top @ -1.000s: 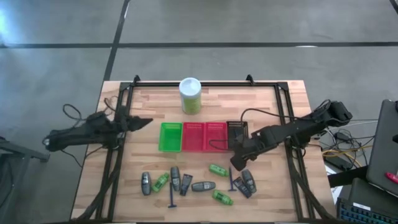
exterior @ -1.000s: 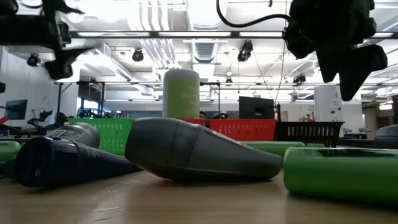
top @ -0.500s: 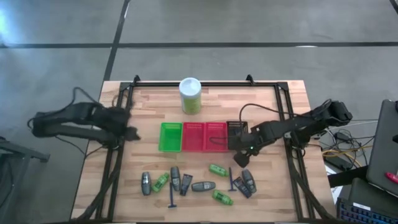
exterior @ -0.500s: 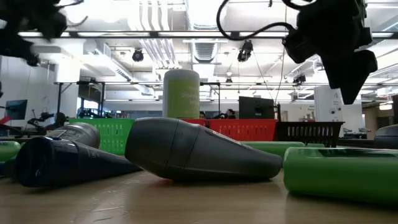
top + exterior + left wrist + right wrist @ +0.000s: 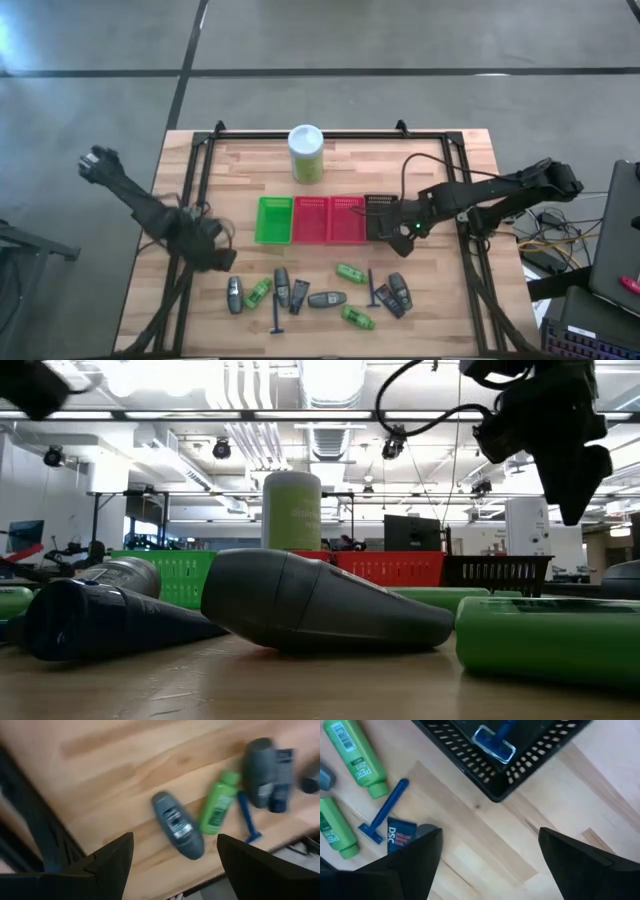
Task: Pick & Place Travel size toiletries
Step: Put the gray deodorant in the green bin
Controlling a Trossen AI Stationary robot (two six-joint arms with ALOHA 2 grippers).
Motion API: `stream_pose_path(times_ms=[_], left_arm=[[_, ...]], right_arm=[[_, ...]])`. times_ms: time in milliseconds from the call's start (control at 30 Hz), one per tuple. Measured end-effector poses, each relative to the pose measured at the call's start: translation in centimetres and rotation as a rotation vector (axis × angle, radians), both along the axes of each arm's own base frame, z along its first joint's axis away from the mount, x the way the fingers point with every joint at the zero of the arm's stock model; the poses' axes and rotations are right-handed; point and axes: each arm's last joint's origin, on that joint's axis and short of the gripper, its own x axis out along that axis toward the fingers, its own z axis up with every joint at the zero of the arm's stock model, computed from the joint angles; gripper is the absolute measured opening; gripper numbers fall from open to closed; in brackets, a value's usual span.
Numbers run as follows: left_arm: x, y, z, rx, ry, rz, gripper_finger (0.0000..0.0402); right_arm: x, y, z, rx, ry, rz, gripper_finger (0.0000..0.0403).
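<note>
The right gripper (image 5: 402,228) hovers just right of centre in the high view, beside the black mesh basket (image 5: 520,767), its fingers spread wide and holding nothing. 1 thin dark-blue T-shaped stick (image 5: 495,741) already lies inside that basket, so this looks like the gap between a finished drop and the next pick. The left gripper (image 5: 205,248) hangs over the lower left of the wooden desk (image 5: 450,300), also spread wide and empty, just above the left end of the scattered toiletries.

Those toiletries lie in a loose row along the lower middle of the high view. In the left wrist view, a dark grey oval bottle (image 5: 177,824) sits mid-frame with a bright green small bottle (image 5: 218,808) just beside it and a second dark-blue T-shaped stick (image 5: 247,816) next along. A third blue stick (image 5: 384,812) shows at the left of the right wrist view.

Next, the left gripper probably needs to drop over the grey bottle and straddle its narrow width before closing.
</note>
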Motion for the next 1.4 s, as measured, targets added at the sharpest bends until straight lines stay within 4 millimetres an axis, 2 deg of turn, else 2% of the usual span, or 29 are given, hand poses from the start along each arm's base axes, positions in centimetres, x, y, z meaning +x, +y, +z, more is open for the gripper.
stream_pose_path(times_ms=[167, 367, 500, 767, 933, 1100, 1400], left_arm=[[0.1, -3.4, -1.5, -0.006, 0.064, 0.164, 0.0293], [3.0, -6.5, -4.2, -0.034, 0.058, 0.161, 0.0294], [4.1, -7.4, -6.0, -0.009, 0.089, 0.174, 0.0293], [5.7, -7.4, -8.3, 0.035, 0.155, 0.224, 0.0291], [5.5, -7.5, -9.2, -0.006, 0.263, 0.206, 0.0291], [5.5, -7.5, -9.6, -0.022, 0.239, 0.173, 0.0291], [4.7, -6.9, -10.7, -0.010, 0.273, 0.115, 0.0290]], right_arm=[[-1.6, -0.2, -0.7, 0.010, -0.017, -0.035, 0.0313], [-2.8, -0.3, -1.2, 0.021, -0.050, -0.050, 0.0322], [-3.0, -0.4, -1.0, 0.021, -0.064, -0.043, 0.0331], [-3.0, -0.4, -1.0, 0.019, -0.065, -0.039, 0.0335], [-3.0, -0.4, -1.0, 0.018, -0.065, -0.042, 0.0321], [-3.0, -0.4, -1.0, 0.019, -0.065, -0.046, 0.0316], [-2.9, -0.3, -1.0, 0.027, -0.068, -0.075, 0.0333]])
